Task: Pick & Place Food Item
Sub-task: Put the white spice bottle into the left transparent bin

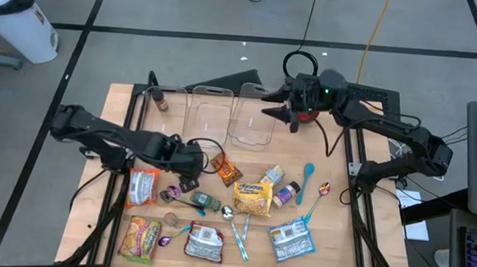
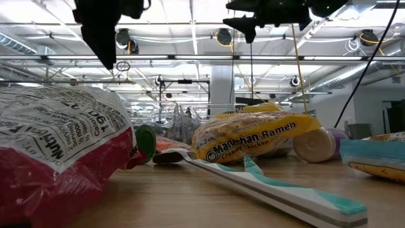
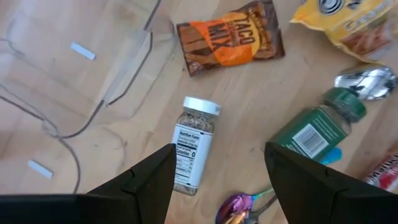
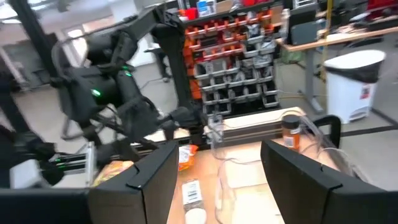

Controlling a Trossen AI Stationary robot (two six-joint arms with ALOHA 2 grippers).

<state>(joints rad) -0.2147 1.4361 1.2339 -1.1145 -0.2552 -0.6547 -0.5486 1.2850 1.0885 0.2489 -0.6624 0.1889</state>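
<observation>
Two dark arms reach over a wooden table [image 1: 123,100]; going left to right, the left gripper [image 1: 188,183] hangs over the board's left half with its jaws released and nothing between them, and its wrist camera looks down past the fingers [image 3: 149,180] at a spice jar [image 3: 194,145] lying on its side on the wood; at about one o'clock from that jar lies an orange taco mix packet [image 3: 230,37], and at about three o'clock a green-capped bottle [image 3: 314,127], also on its side, with a spoon [image 3: 367,81] just beyond its cap; three clear containers [image 1: 252,118] stand in a row along the far edge, with a small brown bottle [image 1: 161,103] inside the leftmost one; a yellow ramen packet [image 1: 252,198] lies near the middle of the board, and a blue packet [image 1: 290,240] at about five o'clock from it; the right gripper [image 1: 294,119] is raised above the far edge by the rightmost container, jaws parted and empty.
</observation>
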